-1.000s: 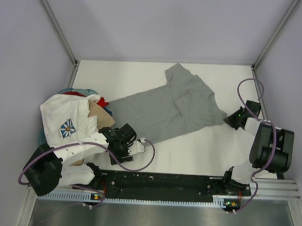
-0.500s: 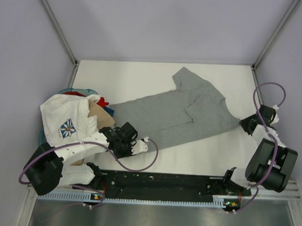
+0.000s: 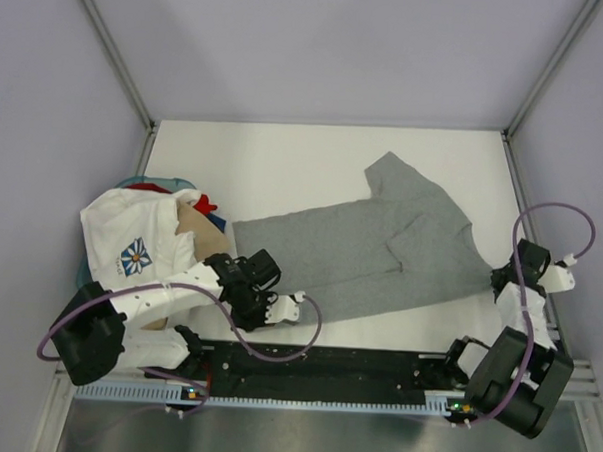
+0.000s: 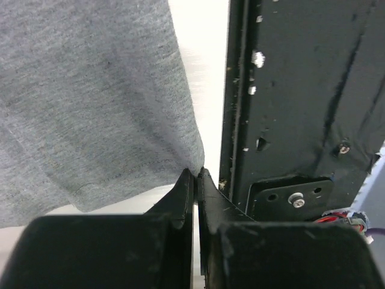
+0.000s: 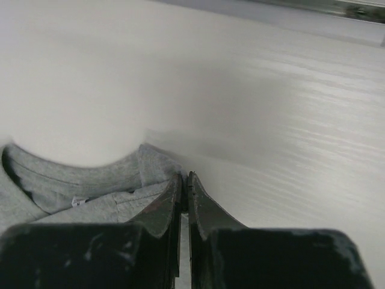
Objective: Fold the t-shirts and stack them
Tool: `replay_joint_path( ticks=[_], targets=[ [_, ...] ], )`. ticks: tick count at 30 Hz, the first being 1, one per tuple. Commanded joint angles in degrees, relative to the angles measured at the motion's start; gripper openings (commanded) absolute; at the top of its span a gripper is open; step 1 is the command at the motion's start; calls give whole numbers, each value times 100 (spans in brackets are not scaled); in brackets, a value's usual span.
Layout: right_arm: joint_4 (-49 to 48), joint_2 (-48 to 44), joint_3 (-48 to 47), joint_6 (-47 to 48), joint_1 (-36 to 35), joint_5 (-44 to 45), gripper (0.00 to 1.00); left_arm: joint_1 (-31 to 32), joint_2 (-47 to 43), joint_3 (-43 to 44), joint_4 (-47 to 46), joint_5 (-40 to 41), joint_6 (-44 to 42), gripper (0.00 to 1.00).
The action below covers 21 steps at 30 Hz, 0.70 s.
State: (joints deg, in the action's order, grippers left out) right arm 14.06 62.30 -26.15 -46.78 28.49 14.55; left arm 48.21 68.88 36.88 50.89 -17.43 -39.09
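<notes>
I judge this job barely begun: only one side of the grey tee, with its sleeve, is folded over and no stack exists. The grey tee [image 3: 371, 244] lies spread on the table [image 3: 264, 159], pulled out long and slanting between my two arms, with some creases near its chest. At its hem end my left gripper [image 4: 197, 174] has its fingers pressed together on the hem corner, the cloth running right into the pinch, and the black rail [image 4: 301, 90] sits just beside that corner. At its neck end my right gripper [image 5: 184, 179] is closed too, fingers narrow, and as far as I can see it nips the edge of the cloth just beside the collar, where a small label shows inside the neckline. Past the grey tee's hem end sits the heap awaiting its turn: the white tee [image 3: 131, 234] with the flower print on top, the tan tee [image 3: 199, 234] under it and nearest the grey tee, and slivers of a red tee [image 3: 204, 202] and a blue tee [image 3: 218, 223] poking out. All of these look crumpled, none folded. So I reckon what I have is one shirt with its first fold made; the rest of its folding, and then every shirt in the heap, plus the stacking, is all left to do
</notes>
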Motion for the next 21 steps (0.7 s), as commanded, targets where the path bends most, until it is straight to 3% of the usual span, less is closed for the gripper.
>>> replay_joint_path(
  ticks=[1,14,15,16,17,19,20,21],
  targets=[
    [184,-613,294,-638,121,1129,0,241,72,214,483,-314,-283,0],
    [712,-1098,409,-1315,218,1657,0,523,2,196,615,-305,-310,0],
    [712,-1071,374,-1316,227,1665,5,541,11,223,589,-279,-284,0],
    [712,-1036,313,-1272,218,1674,30,541,-15,231,519,-165,-170,30],
    [712,-1019,252,-1202,218,1657,52,541,-76,232,414,-68,-108,53],
    [651,-1010,-20,-817,218,1596,85,515,-330,240,133,378,172,73],
    [520,-1018,-169,-536,227,1360,99,454,-471,284,-234,764,426,91],
    [275,-1010,-354,-125,218,1123,99,383,-611,371,-386,1072,620,99]
  ],
)
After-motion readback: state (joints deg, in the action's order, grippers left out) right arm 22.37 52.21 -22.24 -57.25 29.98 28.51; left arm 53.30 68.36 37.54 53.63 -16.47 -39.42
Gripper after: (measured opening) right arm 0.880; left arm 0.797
